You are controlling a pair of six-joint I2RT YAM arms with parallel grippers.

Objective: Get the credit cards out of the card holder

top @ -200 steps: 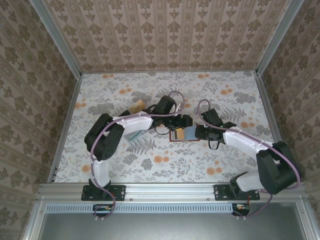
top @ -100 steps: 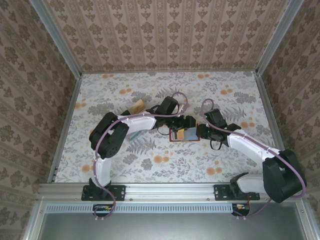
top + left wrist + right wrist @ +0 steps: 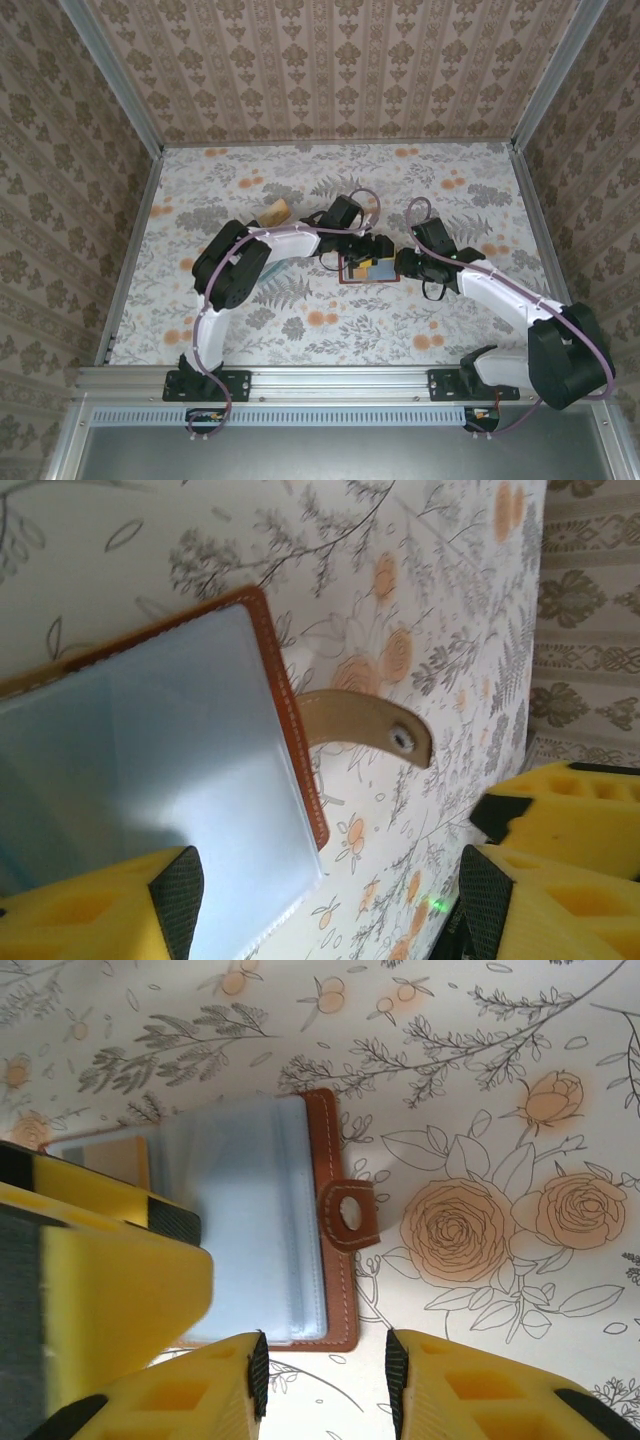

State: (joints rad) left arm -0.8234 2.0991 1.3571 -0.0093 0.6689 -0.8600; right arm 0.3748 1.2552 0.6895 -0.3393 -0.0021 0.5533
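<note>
Card holder [image 3: 374,270] lies open on the surface [image 3: 300,330] between my two jaws. My left jaws [image 3: 330,900] have moved in over its right half, wide open and holding nothing, ready to pull a card. My right jaws [image 3: 325,1375] stand half open around the edge by the strap [image 3: 349,1215]. The right wrist view shows an orange card [image 3: 105,1152] inside. The left wrist view shows the blue pocket [image 3: 150,780].

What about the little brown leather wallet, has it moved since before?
No. The reddish-brown leather card holder lies in the same spot, just above and right of the orange flower print, as in the earlier top views.
</note>
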